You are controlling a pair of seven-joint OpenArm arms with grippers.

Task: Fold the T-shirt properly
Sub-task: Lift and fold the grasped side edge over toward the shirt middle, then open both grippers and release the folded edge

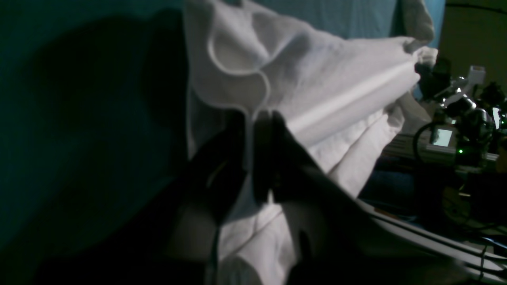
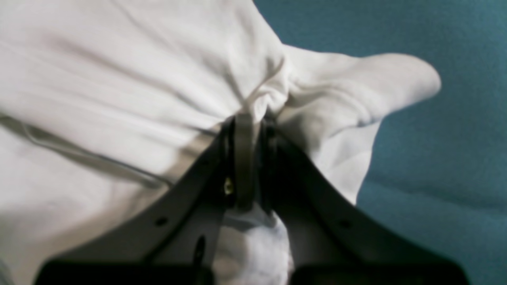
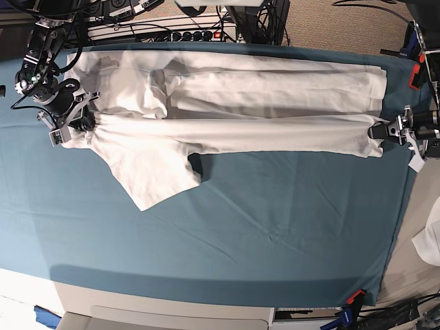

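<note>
**Shirt stretched between two hands, first lengthwise fold under way**

The T-shirt (image 3: 227, 110) lies across the far half of the bench (image 3: 275, 234), spread long from nine o'clock to three o'clock. Its near edge is pulled into a taut band running the full width, and one sleeve (image 3: 155, 175) hangs loose toward six o'clock, flat on the teal cloth (image 3: 289, 227).

At three o'clock the left hand (image 3: 383, 129) is pinched tight on one end of that band; at nine o'clock the right hand (image 3: 84, 122) is clamped on a bunched tuck of fabric beside the sleeve. Both jaws are all but closed, with cloth between them.

By my reckoning the work is early: a long fold seems begun, but the sleeve is not yet tucked in, and the crosswise folds are all still to come.
</note>
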